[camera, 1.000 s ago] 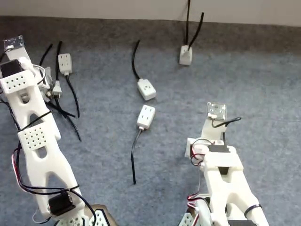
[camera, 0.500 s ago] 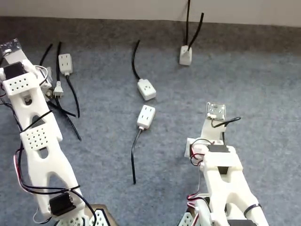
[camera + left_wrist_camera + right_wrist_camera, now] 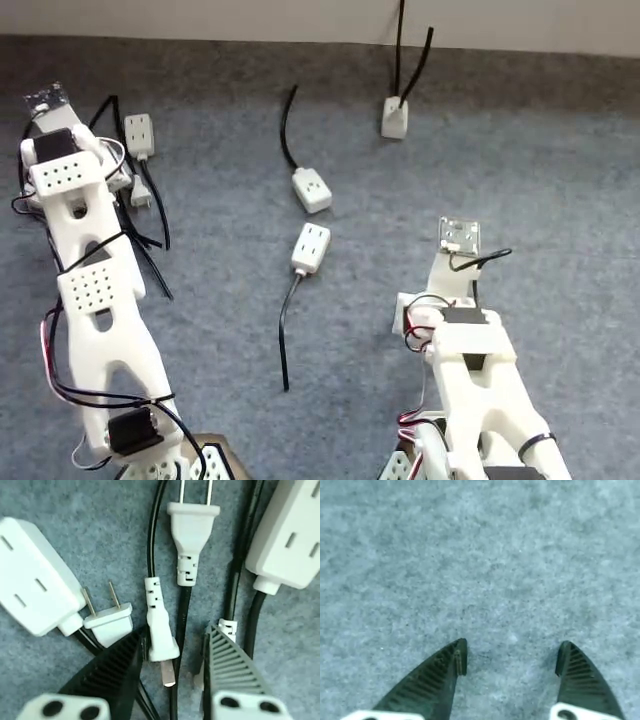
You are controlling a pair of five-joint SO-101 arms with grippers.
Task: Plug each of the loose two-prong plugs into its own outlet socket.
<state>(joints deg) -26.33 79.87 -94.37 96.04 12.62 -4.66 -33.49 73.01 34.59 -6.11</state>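
Left gripper, fingers apart, straddles a loose plug: light, rigid, probably cord-tugged, best pinched across its moulded body, clear of the prongs.

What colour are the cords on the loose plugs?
Black cords; the plugs are white. The left wrist view shows it best.

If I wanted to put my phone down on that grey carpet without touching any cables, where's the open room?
The widest bare carpet lies right of the far outlet, beyond the open right claw. A narrower strip runs between the middle outlets and the left cords. Around the left claw it is crowded: plugs and outlets packed together.
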